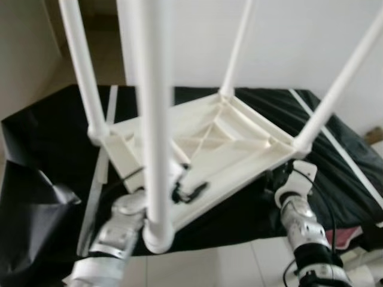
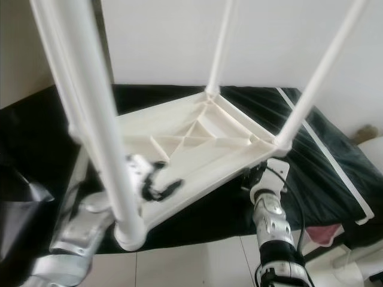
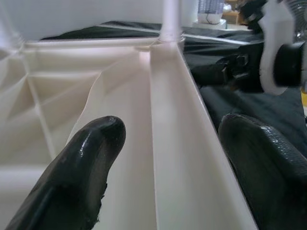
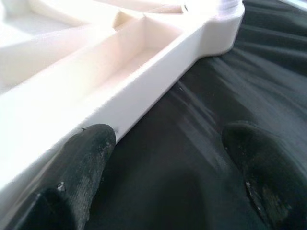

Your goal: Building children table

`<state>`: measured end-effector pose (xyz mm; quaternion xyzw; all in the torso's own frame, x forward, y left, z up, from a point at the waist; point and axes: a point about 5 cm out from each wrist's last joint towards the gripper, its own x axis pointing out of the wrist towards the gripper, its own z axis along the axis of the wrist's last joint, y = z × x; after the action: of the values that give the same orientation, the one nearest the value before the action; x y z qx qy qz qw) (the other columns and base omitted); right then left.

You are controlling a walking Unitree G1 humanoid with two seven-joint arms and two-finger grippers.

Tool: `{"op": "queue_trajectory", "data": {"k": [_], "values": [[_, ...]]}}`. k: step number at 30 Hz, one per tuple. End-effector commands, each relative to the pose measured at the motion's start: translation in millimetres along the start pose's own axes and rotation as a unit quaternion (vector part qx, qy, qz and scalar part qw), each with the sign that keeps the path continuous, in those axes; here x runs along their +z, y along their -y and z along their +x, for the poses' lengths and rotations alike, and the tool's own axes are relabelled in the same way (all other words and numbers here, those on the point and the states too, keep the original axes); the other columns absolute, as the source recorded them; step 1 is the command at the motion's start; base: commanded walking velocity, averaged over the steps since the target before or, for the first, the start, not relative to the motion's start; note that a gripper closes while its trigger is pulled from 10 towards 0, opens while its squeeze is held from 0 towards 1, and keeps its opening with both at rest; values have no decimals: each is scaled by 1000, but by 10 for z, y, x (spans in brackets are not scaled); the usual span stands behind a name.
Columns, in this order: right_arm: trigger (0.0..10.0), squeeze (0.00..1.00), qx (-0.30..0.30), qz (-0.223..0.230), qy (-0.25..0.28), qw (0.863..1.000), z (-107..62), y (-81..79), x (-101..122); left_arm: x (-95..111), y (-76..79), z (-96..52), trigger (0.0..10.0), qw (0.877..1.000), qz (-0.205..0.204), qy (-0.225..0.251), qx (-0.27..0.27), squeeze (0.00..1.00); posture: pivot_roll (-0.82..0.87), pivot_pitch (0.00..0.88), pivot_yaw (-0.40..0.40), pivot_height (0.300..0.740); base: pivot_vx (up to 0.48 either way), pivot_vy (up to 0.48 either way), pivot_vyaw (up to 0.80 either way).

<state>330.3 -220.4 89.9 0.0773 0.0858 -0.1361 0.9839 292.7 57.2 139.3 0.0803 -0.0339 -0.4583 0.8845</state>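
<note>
The white plastic children's table [image 1: 233, 140] lies upside down on a black sheet [image 1: 48, 137], with its legs pointing up. One leg [image 1: 157, 119] stands close in front of me. My left gripper [image 1: 190, 186] is at the table's near edge, open, and its fingers [image 3: 93, 148] straddle the raised rim [image 3: 182, 143]. My right gripper [image 1: 276, 178] is at the near right corner, open. One of its fingers [image 4: 88, 153] rests against the table's outer side while the other hovers over the black sheet [image 4: 192, 167].
A long white strip [image 1: 102, 173] lies on the sheet left of the table, and another white strip [image 1: 341, 155] runs along the right. A pink item [image 1: 344, 238] sits at the sheet's right edge. Pale floor tiles [image 1: 239, 263] are below me and a white wall [image 1: 287, 42] stands behind.
</note>
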Motion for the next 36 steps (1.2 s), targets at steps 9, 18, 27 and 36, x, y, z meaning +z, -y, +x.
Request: {"op": "queue_trajectory", "data": {"k": [9,18,27,36], "values": [[10000,0,-6,0,28,1000,98,-39,168,410,183,371,10000,998,15,55,-1,0,129,0,-81,740,0,0,0],[10000,0,-48,-8,50,998,-33,279,113,214,-105,5,10000,998,55,1,-8,0,115,0,-61,740,0,0,0],[10000,0,-85,0,79,993,-170,315,92,190,-353,-324,10000,999,1,-19,-29,0,93,0,-41,740,0,0,0],[10000,0,-63,45,53,996,-100,205,18,320,-214,-481,10000,995,-21,7,-93,0,101,0,-46,740,0,0,0]]}}
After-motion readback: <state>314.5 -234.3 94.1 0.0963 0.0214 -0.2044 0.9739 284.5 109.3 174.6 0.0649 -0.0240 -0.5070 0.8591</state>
